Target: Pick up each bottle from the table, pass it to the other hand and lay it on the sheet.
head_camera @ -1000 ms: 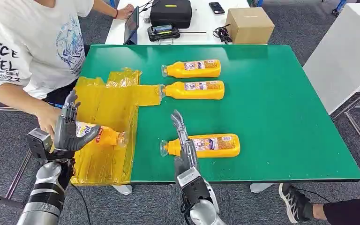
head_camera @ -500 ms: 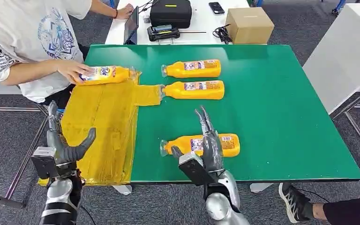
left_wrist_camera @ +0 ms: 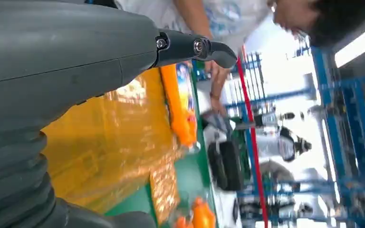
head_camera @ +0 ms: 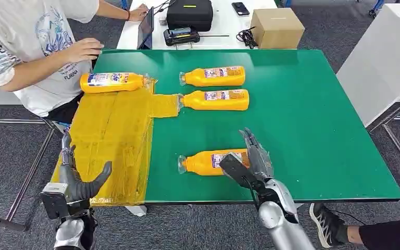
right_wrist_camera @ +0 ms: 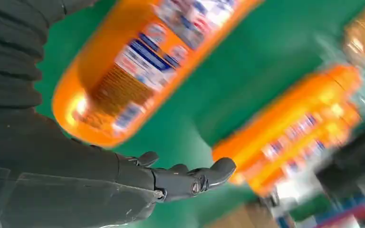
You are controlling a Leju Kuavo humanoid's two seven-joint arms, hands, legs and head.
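Three orange bottles lie on the green table (head_camera: pixel 317 104): two at the back (head_camera: pixel 213 76) (head_camera: pixel 216 100) and one near the front edge (head_camera: pixel 208 162). A fourth bottle (head_camera: pixel 112 82) lies on the far end of the yellow sheet (head_camera: pixel 114 135). My right hand (head_camera: pixel 251 160) hovers with fingers spread at the near bottle's base end; in the right wrist view that bottle (right_wrist_camera: pixel 142 61) sits just off the open fingers (right_wrist_camera: pixel 190 179). My left hand (head_camera: pixel 77 176) is open and empty at the sheet's near left corner. The left wrist view shows its index finger above the sheet (left_wrist_camera: pixel 104 147) and the far bottle (left_wrist_camera: pixel 180 107).
A person in a white shirt stands at the table's far left, one hand (head_camera: pixel 83 50) raised just beyond the sheet. Behind the green table, a white table carries a black case (head_camera: pixel 189 14), a cardboard box (head_camera: pixel 277 27) and a phone. A shoe (head_camera: pixel 327 224) shows at the lower right.
The person took the bottle from my left hand, laid it on the sheet's far end and let go. My left hand sank back empty. My right hand shifted right along the near bottle.
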